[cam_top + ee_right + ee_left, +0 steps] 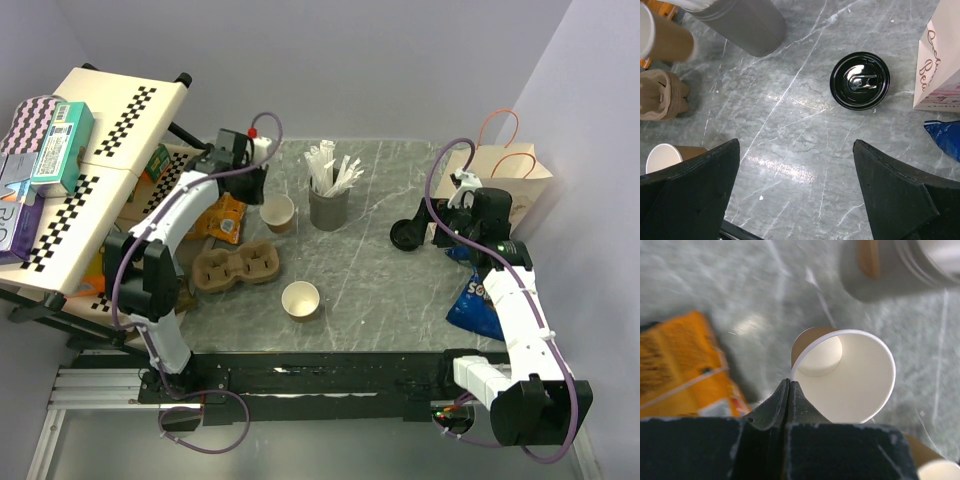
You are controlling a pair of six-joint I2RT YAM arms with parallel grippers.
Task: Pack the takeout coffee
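My left gripper point(790, 383) is shut on the rim of a brown kraft coffee cup point(847, 377), its jaws pinching the white lip. That cup point(278, 213) sits tilted between the orange snack bag and the grey cup, and it is blurred in the right wrist view point(667, 40). A second coffee cup point(301, 300) stands open and upright near the table's front. A black lid point(860, 80) lies flat on the marble, ahead of my right gripper point(795, 143). The right gripper is open with nothing between its fingers.
A brown moulded cup carrier point(235, 268) lies left of the second cup. A grey cup of white sticks point(328, 205) stands at the back middle. An orange snack bag point(680, 370) is on the left. A paper bag point(500, 180) and a blue chip bag point(478, 305) are on the right.
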